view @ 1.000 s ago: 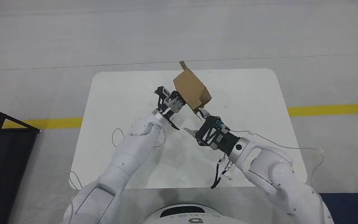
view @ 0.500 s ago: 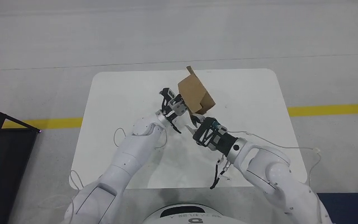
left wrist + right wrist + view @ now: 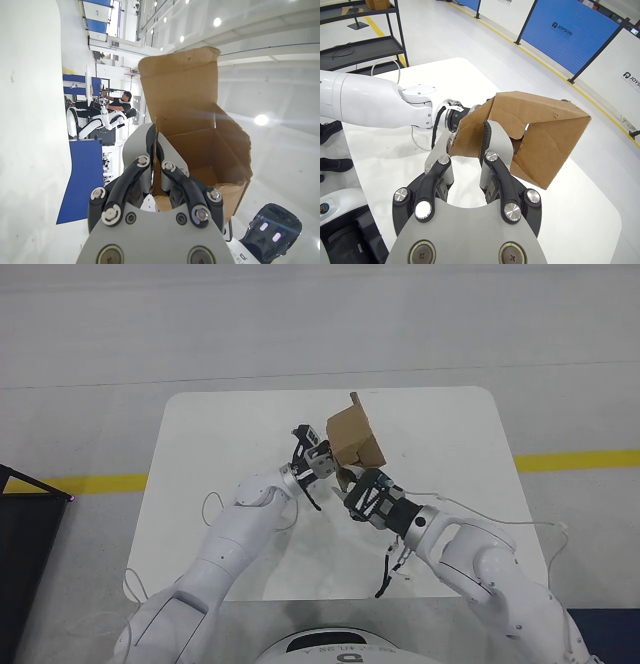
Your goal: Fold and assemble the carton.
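Top view shows you the carton [image 3: 355, 436] over the rear middle part of the white counter [image 3: 220, 434], between the two arms. It is brown cardboard, half assembled and tilted, with one flap standing up on its far side. The left end effector [image 3: 322, 456] is at the carton's left side. The right end effector [image 3: 350, 481] is at its near side, just beside the left one.

In the left wrist view you look into the open mouth of the carton [image 3: 190, 100]. Its inside is hollow and the long top flap stands straight up. The left end effector [image 3: 154, 140] is clenched on one side wall of the carton: the cardboard edge runs between the two fingers, and both pads press on it.

In the right wrist view you see the carton [image 3: 545, 135] from outside, held up over the counter [image 3: 570, 200] with one corner pointing down. This corner is clear of the surface. The right end effector [image 3: 466, 140] is released, and its jaws stand apart. A small flap [image 3: 470, 130] of the carton hangs in the gap between them. One finger [image 3: 497, 135] lies on the inner side of this flap, and the other is partly hidden behind it. The left arm [image 3: 370, 100] comes in behind the carton.
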### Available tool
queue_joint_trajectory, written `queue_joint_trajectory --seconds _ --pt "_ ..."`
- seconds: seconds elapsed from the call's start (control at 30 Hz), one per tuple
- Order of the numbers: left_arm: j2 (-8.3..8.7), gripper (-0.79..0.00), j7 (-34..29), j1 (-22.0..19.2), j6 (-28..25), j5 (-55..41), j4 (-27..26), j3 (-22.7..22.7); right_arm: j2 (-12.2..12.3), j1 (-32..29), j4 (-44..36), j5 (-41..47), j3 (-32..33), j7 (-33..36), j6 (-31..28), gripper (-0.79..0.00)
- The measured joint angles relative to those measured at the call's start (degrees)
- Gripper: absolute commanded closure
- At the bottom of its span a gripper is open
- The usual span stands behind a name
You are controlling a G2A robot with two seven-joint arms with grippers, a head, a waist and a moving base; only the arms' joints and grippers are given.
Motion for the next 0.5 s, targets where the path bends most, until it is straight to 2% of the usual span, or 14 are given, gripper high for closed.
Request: queue_joint_trajectory --seconds 0.23,0.27,0.3,0.33,0.5 --pt "0.02 0.0 -0.87 -0.28 0.01 -0.01 0.41 -0.22 -0.06 0.36 0.09 1.85 0.79 0.4 -0.91 -0.28" --pt "0.03 0.0 -0.92 -0.34 0.01 -0.04 0.44 -0.29 -0.05 0.3 0.05 2.11 0.99 0.4 -1.01 -0.268" --pt "0.04 0.0 -1.02 -0.4 -0.03 -0.04 0.46 -0.38 -0.03 0.21 0.04 2.48 1.3 0.4 -1.15 -0.182" --pt "0.06 0.0 -1.07 -0.42 -0.08 0.0 0.48 -0.43 -0.02 0.15 0.06 2.76 1.56 0.42 -1.22 -0.151" --pt "0.11 0.0 -1.69 -0.39 -0.12 0.3 0.4 -0.5 0.01 -0.13 -0.03 4.13 3.33 0.64 -0.43 -0.148"
